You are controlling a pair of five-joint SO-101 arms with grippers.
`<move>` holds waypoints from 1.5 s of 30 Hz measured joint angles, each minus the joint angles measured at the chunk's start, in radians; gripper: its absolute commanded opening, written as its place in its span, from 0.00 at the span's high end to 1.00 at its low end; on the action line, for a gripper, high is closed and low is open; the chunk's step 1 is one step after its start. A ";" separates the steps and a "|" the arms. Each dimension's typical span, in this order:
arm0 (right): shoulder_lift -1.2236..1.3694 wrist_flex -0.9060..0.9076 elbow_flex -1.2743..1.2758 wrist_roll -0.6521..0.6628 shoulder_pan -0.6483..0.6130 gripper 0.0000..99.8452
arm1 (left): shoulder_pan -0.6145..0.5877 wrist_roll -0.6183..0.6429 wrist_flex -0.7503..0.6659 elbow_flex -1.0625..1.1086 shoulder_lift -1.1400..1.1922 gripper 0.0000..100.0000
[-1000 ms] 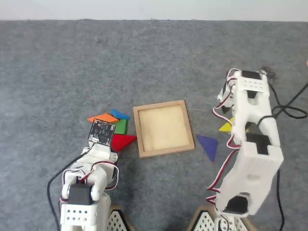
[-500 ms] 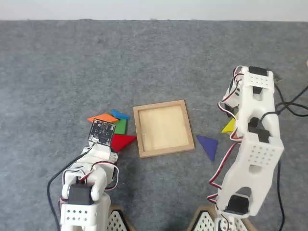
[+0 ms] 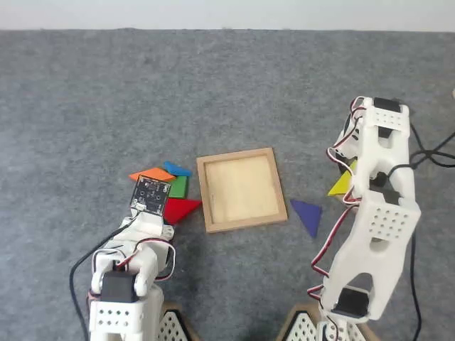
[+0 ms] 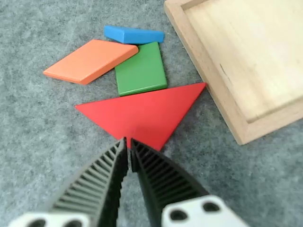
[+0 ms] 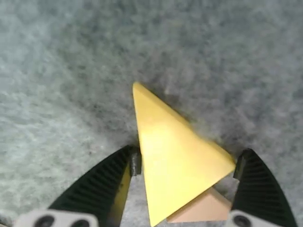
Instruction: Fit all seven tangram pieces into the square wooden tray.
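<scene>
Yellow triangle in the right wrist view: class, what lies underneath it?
A pale peach piece pokes out from under one corner of the yellow triangle. The triangle covers the rest, so its shape cannot be told.

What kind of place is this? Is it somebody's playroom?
Probably a robot practice table, not a playroom: the left arm and right arm stand side by side on a grey felt mat, with a wooden tray and a red triangle puzzle piece.

Grey, coarse-napped carpet (image 3: 213, 85) covers the table. A pale wall strip (image 3: 227, 14) borders it at 12 o'clock. Lighting is even and diffuse.
</scene>
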 measured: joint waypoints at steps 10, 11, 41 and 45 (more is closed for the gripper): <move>0.003 0.037 -0.017 0.000 -0.020 0.72 | 0.000 0.000 0.000 0.000 0.000 0.98; 0.003 0.037 -0.017 0.000 -0.020 0.75 | 0.000 0.000 0.000 0.000 0.000 0.98; -0.155 0.121 -0.026 -0.008 -0.068 0.83 | 0.000 0.000 0.000 0.000 0.000 0.98; -0.155 0.146 -0.026 -0.008 -0.097 0.83 | 0.000 0.000 0.000 0.000 0.000 0.98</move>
